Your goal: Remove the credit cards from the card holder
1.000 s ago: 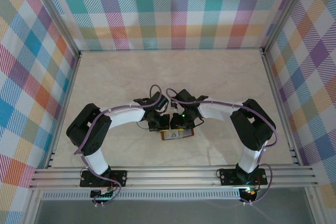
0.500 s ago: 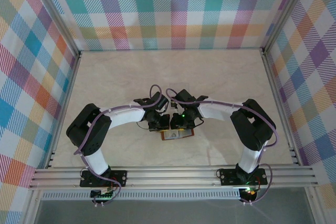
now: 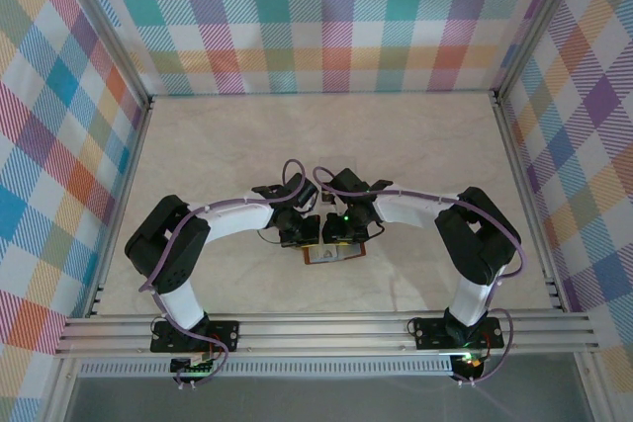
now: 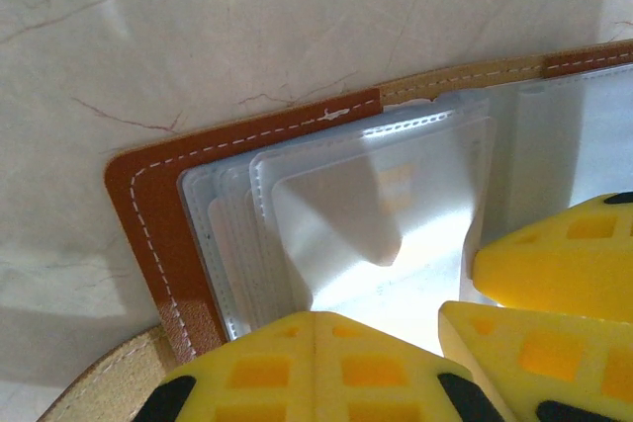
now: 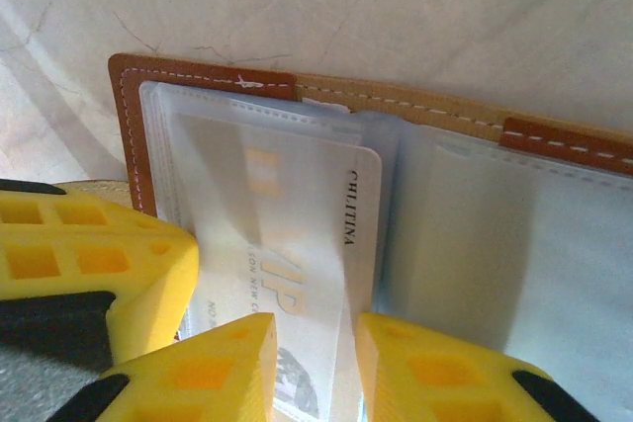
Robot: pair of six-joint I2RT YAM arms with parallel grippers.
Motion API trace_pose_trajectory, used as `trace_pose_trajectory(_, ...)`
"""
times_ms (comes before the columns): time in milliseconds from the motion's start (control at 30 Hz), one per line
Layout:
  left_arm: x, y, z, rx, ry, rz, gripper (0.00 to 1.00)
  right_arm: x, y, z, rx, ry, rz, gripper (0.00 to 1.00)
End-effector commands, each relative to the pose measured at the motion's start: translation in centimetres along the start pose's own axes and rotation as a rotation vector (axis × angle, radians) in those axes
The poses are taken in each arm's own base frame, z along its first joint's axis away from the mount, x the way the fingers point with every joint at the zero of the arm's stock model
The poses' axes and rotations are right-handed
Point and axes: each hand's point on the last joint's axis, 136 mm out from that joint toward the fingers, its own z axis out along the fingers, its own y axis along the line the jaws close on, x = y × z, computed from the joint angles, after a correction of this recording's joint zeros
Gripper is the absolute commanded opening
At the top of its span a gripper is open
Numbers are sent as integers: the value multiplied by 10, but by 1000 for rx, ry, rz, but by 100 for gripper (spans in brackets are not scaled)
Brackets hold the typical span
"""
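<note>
The card holder (image 3: pixel 334 253) lies open on the table near the front, brown leather rim (image 4: pixel 148 205) around stacked clear sleeves (image 4: pixel 376 195). My left gripper (image 4: pixel 315 343) is shut, its yellow pads pressing down on the sleeves of the left half. A pale silvery-white credit card (image 5: pixel 297 234) with printed letters sits partly out of its sleeve. My right gripper (image 5: pixel 316 363) stands over that card with its jaws a little apart, the card's face showing between them. From above, the left gripper (image 3: pixel 305 236) and the right gripper (image 3: pixel 339 234) meet over the card holder.
The marble-look table (image 3: pixel 326 145) is bordered by aluminium rails (image 3: pixel 326 331) in front and checked walls on three sides. The right gripper's yellow fingers (image 4: pixel 564 264) crowd close beside the left pads. The holder's tan strap tab (image 4: pixel 99 387) pokes out at the corner.
</note>
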Motion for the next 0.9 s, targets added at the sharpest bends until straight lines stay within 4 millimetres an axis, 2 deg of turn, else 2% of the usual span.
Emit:
trace_pose_trajectory(0, 7, 25, -2, -123, 10, 3, 2, 5, -15, -9, 77, 1, 13, 30)
trace_pose_trajectory(267, 6, 30, -2, -158, 13, 17, 2, 5, -16, -9, 82, 3, 14, 30)
trace_pose_trajectory(400, 4, 33, -3, -173, 10, 30, 2, 3, -2, -12, -5, -9, 8, 28)
trace_pose_trajectory(500, 1, 34, -4, -177, 9, 32, 2, 1, 16, -16, -116, -24, 0, 27)
trace_pose_trajectory(633, -1, 31, -4, -167, 9, 35, 2, -2, 28, -18, -198, -26, 17, 24)
trace_pose_trajectory(867, 0, 28, -2, -145, 16, 29, 2, -6, 20, -7, -186, -10, 46, 21)
